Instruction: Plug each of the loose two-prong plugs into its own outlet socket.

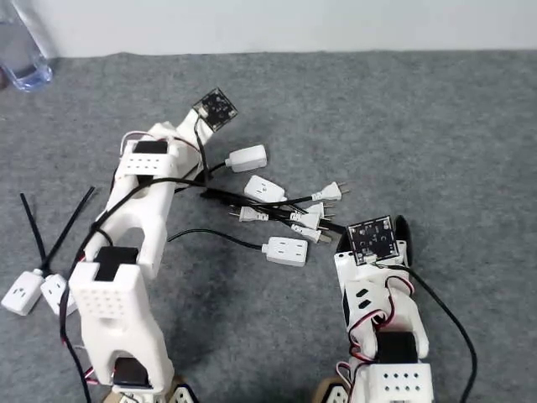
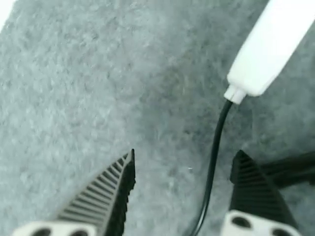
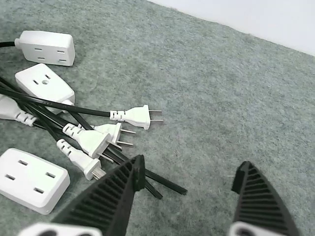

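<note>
At far left I see a pair of white outlet sockets [image 1: 23,294] lying on the grey surface [image 1: 436,126]. My left arm is extended far forward. Its claw [image 2: 186,154] is spread wide and grips nothing, and a black cord [image 2: 212,157] from a third socket [image 2: 268,49] runs between its fingers. Mid-surface, the two-prong plugs [image 1: 331,192] lie tangled, unplugged. My right arm is folded low, its claw [image 3: 192,163] also wide open and empty, just beside those plugs.

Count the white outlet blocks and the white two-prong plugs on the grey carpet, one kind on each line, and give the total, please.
Outlet blocks: 5
Two-prong plugs: 5
Total: 10
</note>
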{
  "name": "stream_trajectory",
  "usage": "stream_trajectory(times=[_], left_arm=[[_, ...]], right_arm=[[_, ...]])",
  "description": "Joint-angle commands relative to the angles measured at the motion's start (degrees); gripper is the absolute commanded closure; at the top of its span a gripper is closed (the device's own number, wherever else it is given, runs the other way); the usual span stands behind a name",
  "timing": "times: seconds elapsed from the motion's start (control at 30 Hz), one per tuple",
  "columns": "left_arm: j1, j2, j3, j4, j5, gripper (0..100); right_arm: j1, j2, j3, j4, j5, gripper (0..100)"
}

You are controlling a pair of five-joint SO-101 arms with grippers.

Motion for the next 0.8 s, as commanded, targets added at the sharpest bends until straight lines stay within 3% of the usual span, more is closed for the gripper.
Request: stream_trajectory(times=[0.0, 0.47, 0.73, 0.77], left_arm=[[0.35, 0.79, -0.75, -1.58, -0.53, 71], [0.18, 15.38, -14.29, -0.44, -0.44, 72], [0.35, 16.44, -18.07, 5.89, -0.53, 99], [0.35, 16.44, -18.07, 6.42, -0.53, 99]], right_arm=[[-0.31, 0.84, 0.70, 0.48, 0.70, 74.2], [-0.40, 0.84, 0.70, 0.57, 0.79, 74.2], [-0.31, 0.84, 0.70, 0.40, 0.79, 74.2], [-0.31, 0.84, 0.70, 0.40, 0.79, 74.2]])
